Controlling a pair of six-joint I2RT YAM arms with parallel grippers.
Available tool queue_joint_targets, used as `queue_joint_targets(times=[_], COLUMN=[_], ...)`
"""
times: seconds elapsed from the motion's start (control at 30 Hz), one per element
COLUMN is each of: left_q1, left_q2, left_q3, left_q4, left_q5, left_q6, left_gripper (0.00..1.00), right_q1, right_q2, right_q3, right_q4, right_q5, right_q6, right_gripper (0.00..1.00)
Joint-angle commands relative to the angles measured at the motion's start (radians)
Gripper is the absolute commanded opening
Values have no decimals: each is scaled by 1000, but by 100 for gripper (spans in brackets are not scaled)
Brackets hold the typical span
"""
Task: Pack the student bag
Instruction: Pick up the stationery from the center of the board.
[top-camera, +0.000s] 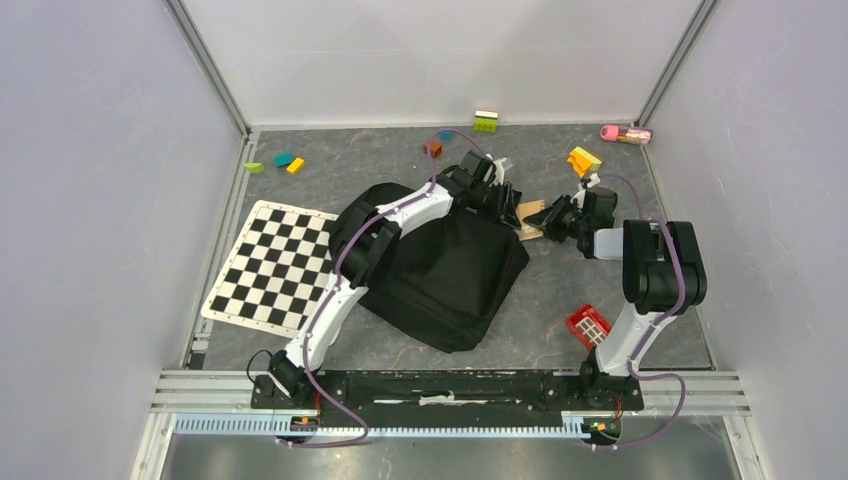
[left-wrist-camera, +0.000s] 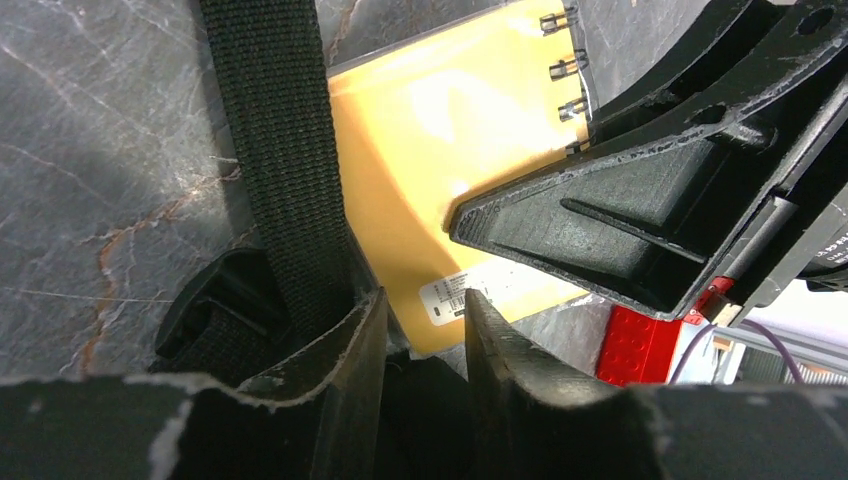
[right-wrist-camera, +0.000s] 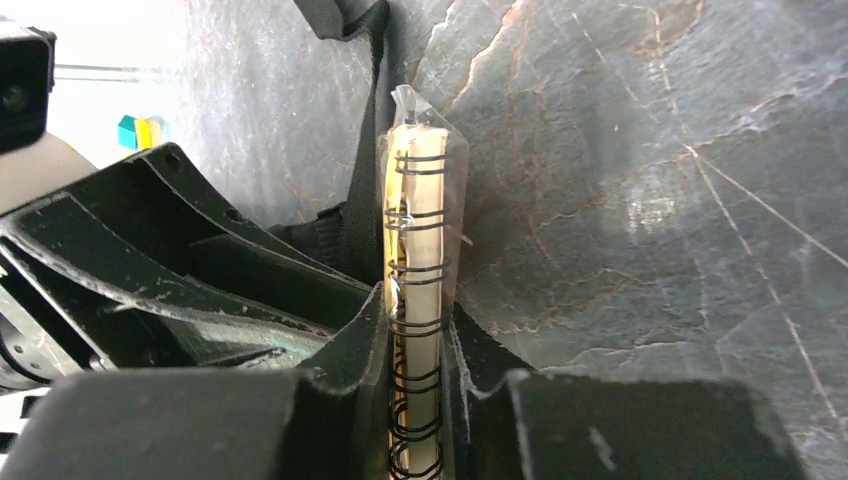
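The student bag (top-camera: 440, 275) is a large black backpack lying flat in the middle of the table. My left gripper (top-camera: 498, 198) is at its far right corner. In the left wrist view it (left-wrist-camera: 425, 305) is partly open, with a shoulder strap (left-wrist-camera: 275, 150) just to the left. My right gripper (top-camera: 555, 218) is shut on a yellow-brown spiral notebook (top-camera: 530, 215) and holds it on edge beside the bag. The right wrist view shows the wire spine (right-wrist-camera: 418, 230) clamped between the jaws (right-wrist-camera: 415, 320). The notebook's cover (left-wrist-camera: 440, 150) faces my left gripper.
A checkerboard mat (top-camera: 270, 262) lies left of the bag. A red brick (top-camera: 588, 325) sits near the right arm's base. A yellow-orange block (top-camera: 583, 160), a pink item (top-camera: 625, 133), a green block (top-camera: 486, 121) and small coloured pieces (top-camera: 285, 162) lie along the far edge.
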Motion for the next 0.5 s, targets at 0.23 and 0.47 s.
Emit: queue_joint_targets(times=[0.23, 0.47], left_q1=[82, 139], left_q2=[-294, -549], left_q3=[-63, -214], left_q4=[70, 257], left_q5=[-91, -85], left_q6=[-45, -192], left_gripper=[88, 98], right_q1=[-58, -53], right_q2=[-250, -383], right_q3=[194, 218], right_q4=[-150, 77], right_q5=[80, -60], right_q6=[-197, -105], right_gripper=[0, 0])
